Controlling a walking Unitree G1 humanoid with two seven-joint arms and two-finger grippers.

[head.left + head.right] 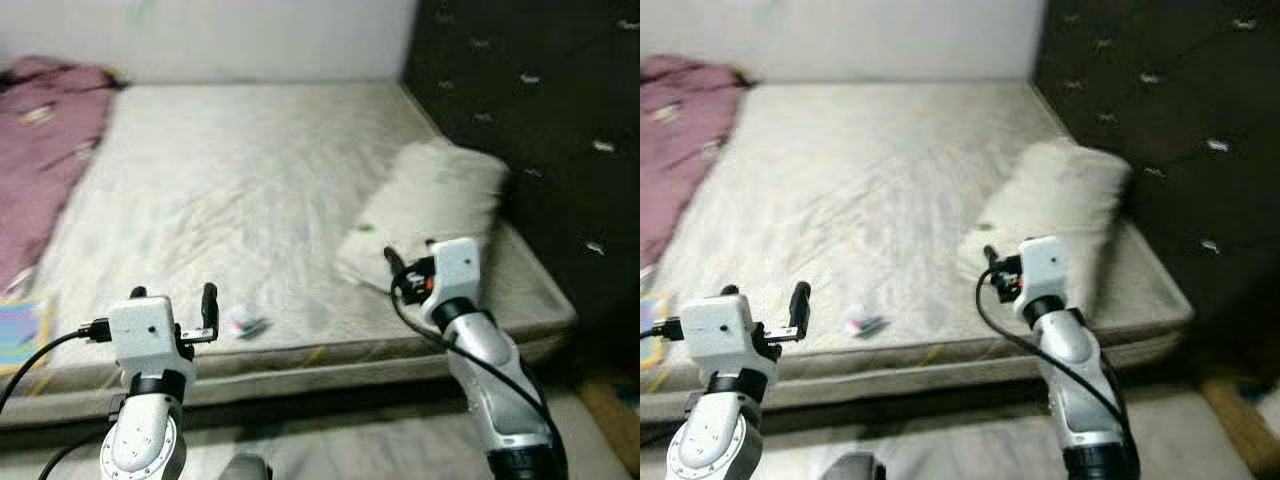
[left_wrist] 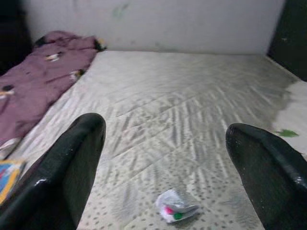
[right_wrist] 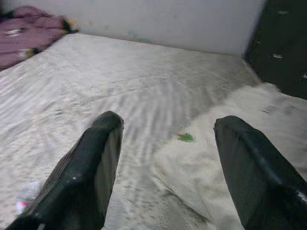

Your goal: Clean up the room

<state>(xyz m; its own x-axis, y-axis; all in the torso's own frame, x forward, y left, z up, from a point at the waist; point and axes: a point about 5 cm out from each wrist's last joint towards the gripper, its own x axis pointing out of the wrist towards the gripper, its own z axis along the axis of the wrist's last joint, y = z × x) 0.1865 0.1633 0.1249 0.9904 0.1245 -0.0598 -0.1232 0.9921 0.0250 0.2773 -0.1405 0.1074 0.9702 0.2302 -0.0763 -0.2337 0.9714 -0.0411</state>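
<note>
White wrapper (image 2: 175, 207) on mattress (image 1: 260, 190) edge | my left gripper (image 1: 172, 310) spread wide, empty, lined up for it | right gripper (image 3: 168, 158) wide, empty, by pillow (image 1: 435, 205)

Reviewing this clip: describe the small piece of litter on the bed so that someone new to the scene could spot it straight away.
Start from the pale mattress, with the purple blanket at its left and the white pillow at its right. Near the front edge, just ahead of the open left gripper, lies a small crumpled wrapper. It is clear-white plastic with pink and green specks, the only small loose thing on the bare sheet.
</note>
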